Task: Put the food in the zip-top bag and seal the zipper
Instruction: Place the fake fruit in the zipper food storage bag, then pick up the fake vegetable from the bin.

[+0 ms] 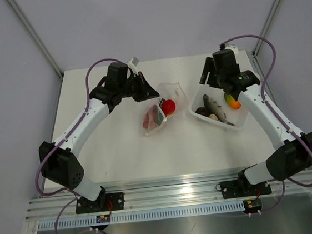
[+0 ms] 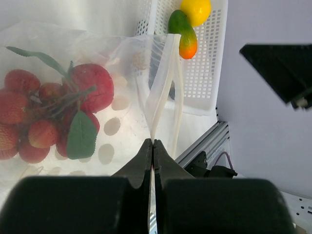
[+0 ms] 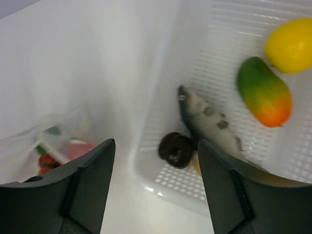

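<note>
The clear dotted zip-top bag (image 1: pixel 157 116) lies mid-table with red strawberry-like food (image 2: pixel 44 117) and a green leaf inside. A red round piece (image 1: pixel 168 106) sits at its mouth. My left gripper (image 1: pixel 145 90) is shut on the bag's pale zipper strip (image 2: pixel 163 87), pinching it at the fingertips, as the left wrist view (image 2: pixel 153 142) shows. My right gripper (image 1: pixel 210 77) is open and empty, hovering over the far-left part of a white basket, as the right wrist view (image 3: pixel 156 146) shows. The bag (image 3: pixel 58 146) shows at that view's lower left.
A white perforated basket (image 1: pixel 240 124) at the right holds a yellow lemon (image 3: pixel 291 45), a green-orange mango (image 3: pixel 264 91), a grey spotted fish (image 3: pixel 209 124) and a dark brown piece (image 3: pixel 176 150). The aluminium rail runs along the table's near edge.
</note>
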Controlling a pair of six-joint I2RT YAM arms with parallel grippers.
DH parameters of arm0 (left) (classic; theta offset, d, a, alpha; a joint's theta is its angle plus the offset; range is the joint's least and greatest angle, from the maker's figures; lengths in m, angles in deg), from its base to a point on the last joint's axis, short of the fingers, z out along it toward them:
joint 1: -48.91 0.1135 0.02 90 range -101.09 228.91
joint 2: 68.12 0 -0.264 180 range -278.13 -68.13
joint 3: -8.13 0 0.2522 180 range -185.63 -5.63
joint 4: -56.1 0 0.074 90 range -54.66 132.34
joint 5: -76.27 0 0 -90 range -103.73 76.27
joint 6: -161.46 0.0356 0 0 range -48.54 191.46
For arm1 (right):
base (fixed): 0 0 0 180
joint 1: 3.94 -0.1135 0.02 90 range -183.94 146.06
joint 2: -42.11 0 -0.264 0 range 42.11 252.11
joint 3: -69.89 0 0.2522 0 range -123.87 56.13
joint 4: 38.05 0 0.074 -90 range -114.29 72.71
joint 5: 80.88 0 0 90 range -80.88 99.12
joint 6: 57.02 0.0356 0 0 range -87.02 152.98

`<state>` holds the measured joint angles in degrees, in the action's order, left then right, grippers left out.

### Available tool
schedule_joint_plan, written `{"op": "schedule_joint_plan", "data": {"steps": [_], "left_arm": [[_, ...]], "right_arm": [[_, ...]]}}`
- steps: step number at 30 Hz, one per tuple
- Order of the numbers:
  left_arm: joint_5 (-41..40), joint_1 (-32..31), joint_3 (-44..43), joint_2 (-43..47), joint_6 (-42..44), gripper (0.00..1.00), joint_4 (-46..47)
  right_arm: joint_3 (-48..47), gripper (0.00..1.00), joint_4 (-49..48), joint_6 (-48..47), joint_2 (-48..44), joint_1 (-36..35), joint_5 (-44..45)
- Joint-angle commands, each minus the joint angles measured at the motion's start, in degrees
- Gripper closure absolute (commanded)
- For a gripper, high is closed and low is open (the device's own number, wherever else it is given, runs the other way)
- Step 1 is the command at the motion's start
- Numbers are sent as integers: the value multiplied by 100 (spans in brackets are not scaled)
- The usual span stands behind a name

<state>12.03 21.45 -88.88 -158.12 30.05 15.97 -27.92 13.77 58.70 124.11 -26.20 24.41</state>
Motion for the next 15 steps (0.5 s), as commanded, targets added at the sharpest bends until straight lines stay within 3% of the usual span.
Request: {"op": "schedule_joint_plan", "data": {"steps": [1, 6, 11, 15], "left_arm": [[87, -5, 150, 245, 1, 100, 281], [78, -5, 203, 272, 36, 100, 282], [52, 4, 212, 290, 98, 100, 220], [34, -5, 230, 281, 107, 100, 229]], "right_arm": [[572, 25, 52, -23, -26, 687, 9], [995, 21, -88, -145, 386, 1338, -26], [794, 18, 121, -803, 1063, 1338, -34], [732, 20, 175, -998, 1415, 1330, -743]]}}
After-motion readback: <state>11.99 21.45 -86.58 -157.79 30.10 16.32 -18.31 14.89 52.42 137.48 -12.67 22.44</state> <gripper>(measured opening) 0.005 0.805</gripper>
